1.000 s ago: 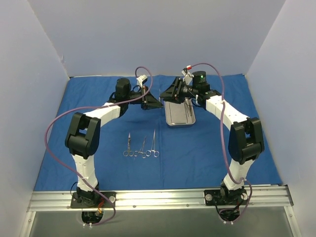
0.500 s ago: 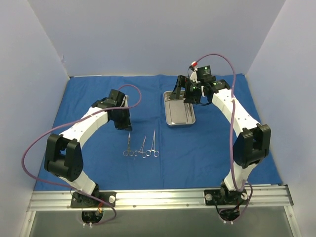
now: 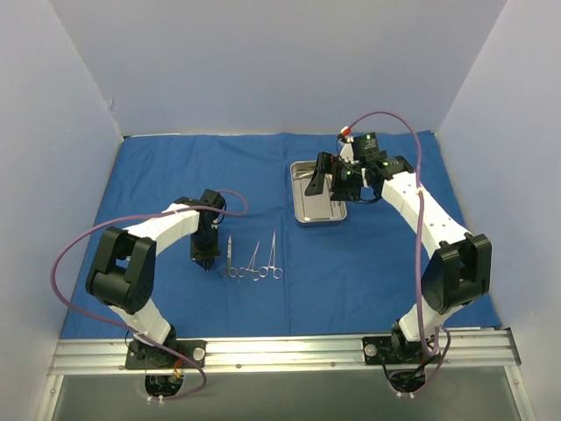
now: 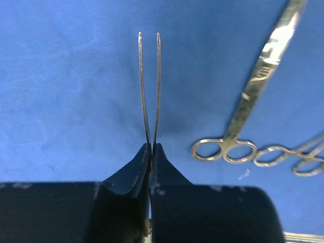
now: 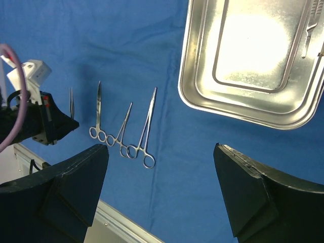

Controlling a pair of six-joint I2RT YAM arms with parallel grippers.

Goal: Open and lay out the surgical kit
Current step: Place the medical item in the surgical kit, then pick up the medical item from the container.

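Between the clenched jaws of the left end effector [image 4: 151, 152] sits a pair of tweezers [image 4: 149, 86], pinched at its joined end, prongs pointing away over the blue cloth [image 4: 61, 101] that covers the table. Whether the prongs touch the cloth I cannot tell. Just to the right lies a row of three ring-handled instruments [image 3: 253, 261], side by side, rings toward the arms.

The step in hand looks like setting the tweezers down as the next piece in that row. To do it well, bring them low and flat, parallel to the nearest instrument [image 4: 253, 86] with a clear gap beside it, let go only once they rest on the cloth, then lift straight up.

Farther off, the right end effector [image 5: 162, 187] hangs released and empty near the steel tray [image 5: 188, 66], where one slim instrument [image 5: 311, 25] lies along the far edge — likely the next pick.
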